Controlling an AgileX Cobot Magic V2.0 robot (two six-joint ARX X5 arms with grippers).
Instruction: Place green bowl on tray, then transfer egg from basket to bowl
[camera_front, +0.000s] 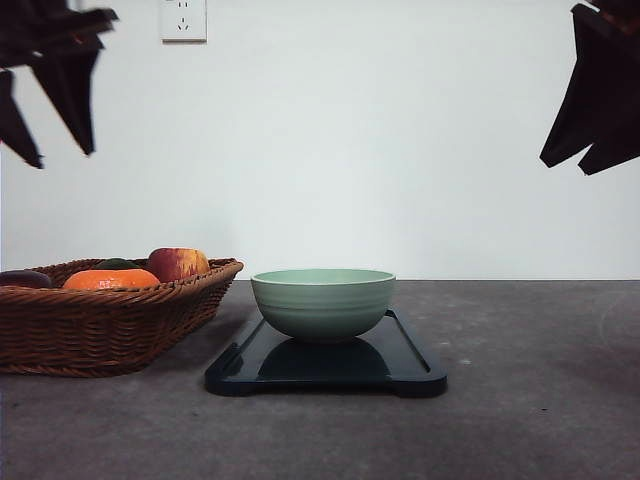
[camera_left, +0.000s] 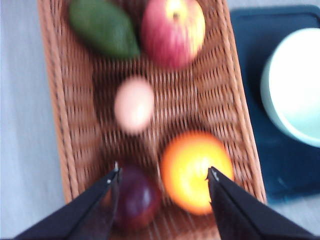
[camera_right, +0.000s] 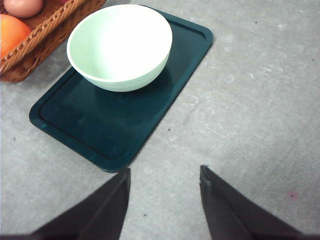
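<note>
The green bowl (camera_front: 323, 303) sits on the tray (camera_front: 410, 372), right of the basket (camera_front: 100, 325) holding the egg (camera_left: 133, 104).

Left wrist view is blurring throughout — egg (camera_left: 133, 104) reading soft-edged. Front view: basket (camera_front: 110, 315) rim is hiding the egg; frame edges are cutting off both pincers — left (camera_front: 45, 80), right (camera_front: 600, 95).
</note>
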